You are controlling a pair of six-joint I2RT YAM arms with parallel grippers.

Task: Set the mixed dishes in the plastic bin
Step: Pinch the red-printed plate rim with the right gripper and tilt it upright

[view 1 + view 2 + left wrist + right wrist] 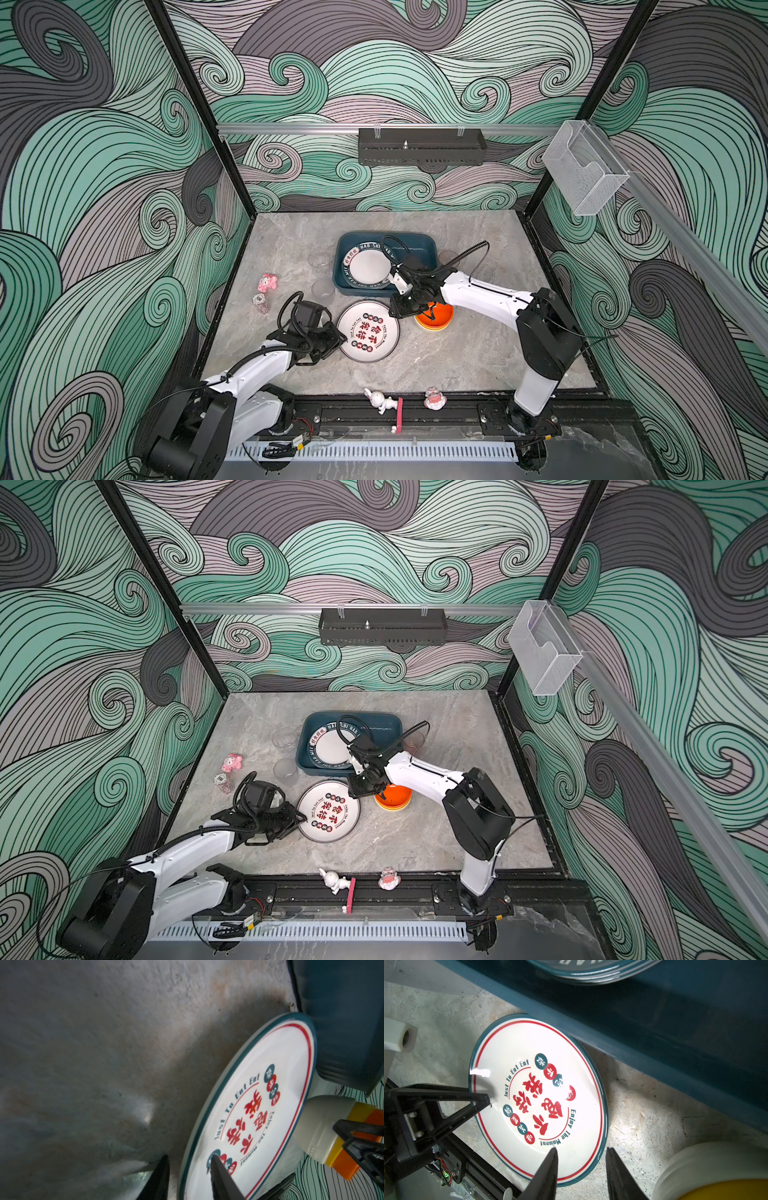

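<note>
Red-character plate [537,1097] on bench [457,365]: "Just To Eat Eat" and "Enjoy The Moment" curved round big red Chinese characters; small characters in teal and red dots, two rows of four

Dark-rim plate [365,266] in bin [415,237]: white rim lettering "HAO SHI HAO WEI", partly hidden; rim patch with red characters, too small to read
</note>
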